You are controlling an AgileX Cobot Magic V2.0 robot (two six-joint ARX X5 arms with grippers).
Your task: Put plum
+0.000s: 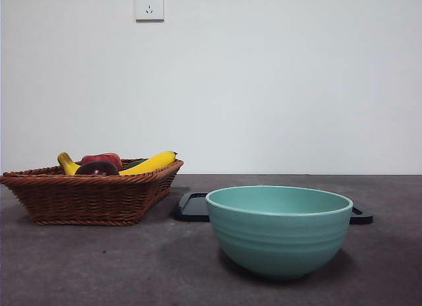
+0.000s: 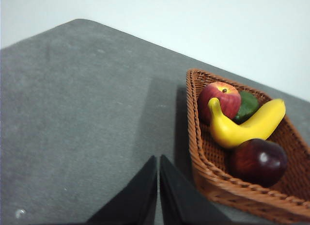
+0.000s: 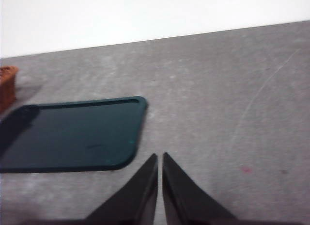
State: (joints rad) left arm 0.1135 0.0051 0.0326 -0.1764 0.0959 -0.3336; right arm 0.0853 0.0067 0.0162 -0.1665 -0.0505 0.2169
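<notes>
**Two grippers idle, plum in the basket**

Front view: A brown wicker basket [image 1: 92,197] sits on the grey bench [image 1: 99,273] at the left. Over its rim show the plum [image 1: 97,168], dark and glossy, a red apple [image 1: 102,159] just behind it, and a yellow banana [image 1: 150,163] whose tip rises at the right end of the basket and whose stem end pokes up at the left. A sliver of something green lies between the apple and the banana. Nearer the camera and to the right stands a teal bowl [image 1: 279,230], upright, with ribbed sides. Behind the bowl lies a flat dark tray [image 1: 191,208], its ends showing on either side of the bowl. A white wall socket [image 1: 150,6] is mounted high on the wall. Neither arm shows here.

Left wrist view: The left gripper [image 2: 158,186] hangs above bare bench just beside the basket [image 2: 203,171], its fingers clenched together with only a thin line between them and nothing held. Inside the basket the plum [image 2: 258,162] rests in the corner closest to the gripper, touching the banana [image 2: 244,127]. The banana curves around the apple [image 2: 219,100], and a green fruit [image 2: 248,106] is tucked behind them.

Right wrist view: The right gripper [image 3: 160,186] hovers over the bench with fingers pressed shut and empty. The dark tray [image 3: 72,137] lies flat just beside the fingertips, and a corner of the basket [image 3: 7,84] peeks in at the picture's edge.
</notes>
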